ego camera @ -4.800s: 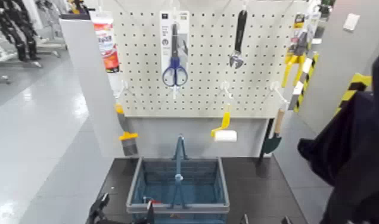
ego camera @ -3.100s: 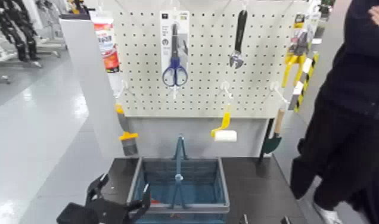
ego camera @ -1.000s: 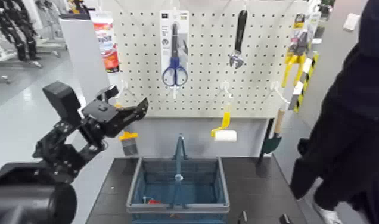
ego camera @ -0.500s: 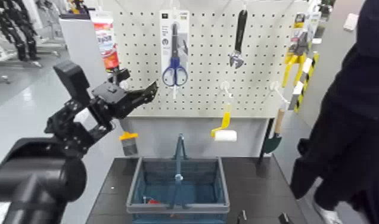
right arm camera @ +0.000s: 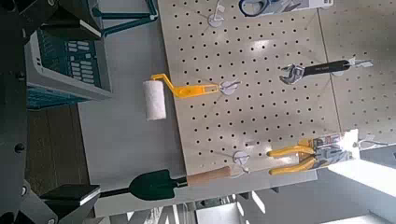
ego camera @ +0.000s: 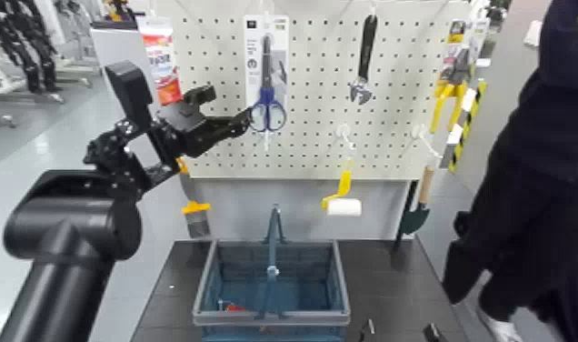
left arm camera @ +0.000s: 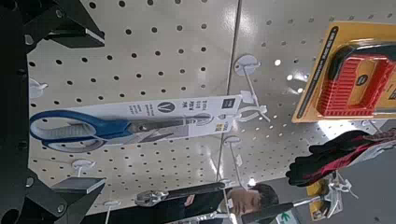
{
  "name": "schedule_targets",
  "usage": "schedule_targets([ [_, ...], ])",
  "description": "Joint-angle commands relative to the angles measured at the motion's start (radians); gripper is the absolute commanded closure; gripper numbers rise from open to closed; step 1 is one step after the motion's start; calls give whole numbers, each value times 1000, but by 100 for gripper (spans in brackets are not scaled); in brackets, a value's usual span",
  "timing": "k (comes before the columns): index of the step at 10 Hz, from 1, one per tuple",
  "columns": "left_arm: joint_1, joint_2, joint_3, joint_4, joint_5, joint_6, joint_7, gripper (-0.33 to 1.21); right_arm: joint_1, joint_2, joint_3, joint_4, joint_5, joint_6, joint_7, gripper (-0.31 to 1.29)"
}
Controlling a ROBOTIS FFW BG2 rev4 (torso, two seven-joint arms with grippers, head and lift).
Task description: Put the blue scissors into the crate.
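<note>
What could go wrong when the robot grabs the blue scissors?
The left gripper is open with the scissors' blue handles between its fingers. It might close badly and let them slip.

The card hangs on a hook, so it could snag when pulled.

The basket's handle stands up across the middle, so the scissors might bump it going in.

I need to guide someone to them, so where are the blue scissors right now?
In the head view, the blue scissors hang on the pegboard, left of the black-handled wrench.
</note>
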Motion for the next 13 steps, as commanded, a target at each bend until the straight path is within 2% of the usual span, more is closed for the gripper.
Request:
schedule_targets([
  [1, -65, -5, -24, 81, 8, -22, -31, 25, -3, -3, 3, 2, -4, 0, 0, 14],
  [7, -174, -3, -84, 225, 36, -94, -60, 27, -11, -12, 11, 2, -15, 2, 5, 14],
  [10, -197, -2, -92, 254, 33, -92, -88, 29, -12, -12, 11, 2, -18, 2, 6, 14],
  [13, -201, 0, -89, 248, 20, -97, -92, 77, -12, -14, 12, 2, -19, 5, 8, 15],
])
